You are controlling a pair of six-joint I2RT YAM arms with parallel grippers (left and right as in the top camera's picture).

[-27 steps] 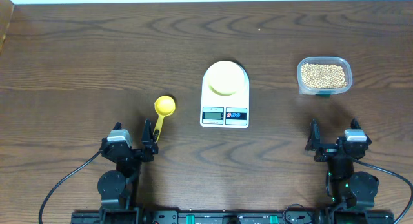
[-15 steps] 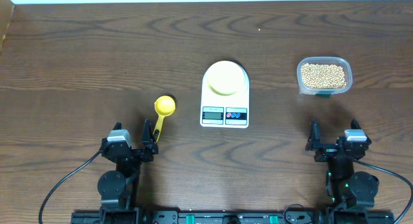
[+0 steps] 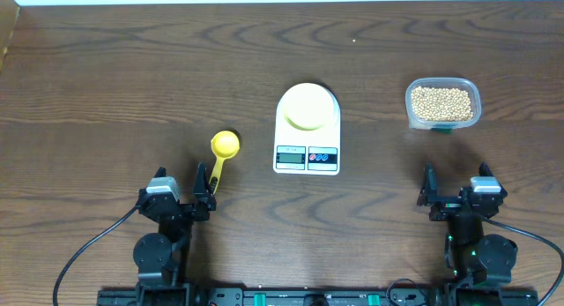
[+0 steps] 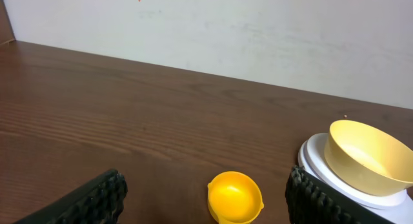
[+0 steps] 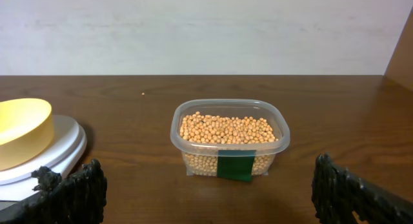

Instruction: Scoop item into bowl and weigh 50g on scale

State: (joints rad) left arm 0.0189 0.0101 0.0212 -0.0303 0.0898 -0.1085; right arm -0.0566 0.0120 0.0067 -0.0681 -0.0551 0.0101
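Note:
The pale yellow bowl (image 3: pixel 307 107) (image 4: pixel 368 156) (image 5: pixel 22 129) stands on the white scale (image 3: pixel 307 131) (image 4: pixel 316 161) (image 5: pixel 68 143) at the table's middle. The item, tan beans (image 3: pixel 441 103) (image 5: pixel 228 129), fills a clear plastic tub (image 3: pixel 443 102) (image 5: pixel 230 137) at the right. A bright yellow scoop (image 3: pixel 222 154) (image 4: pixel 235 197) lies left of the scale, cup up, handle toward me. My left gripper (image 3: pixel 183 190) (image 4: pixel 206 208) stands open near the front edge, and the scoop's handle passes by its right finger. My right gripper (image 3: pixel 456 193) (image 5: pixel 210 198) stands open, with the tub some way ahead of it.
The dark wooden table (image 3: pixel 106 85) reaches a pale wall (image 4: pixel 258 30) at the back. Black cables (image 3: pixel 84 253) trail from both grippers at the front edge.

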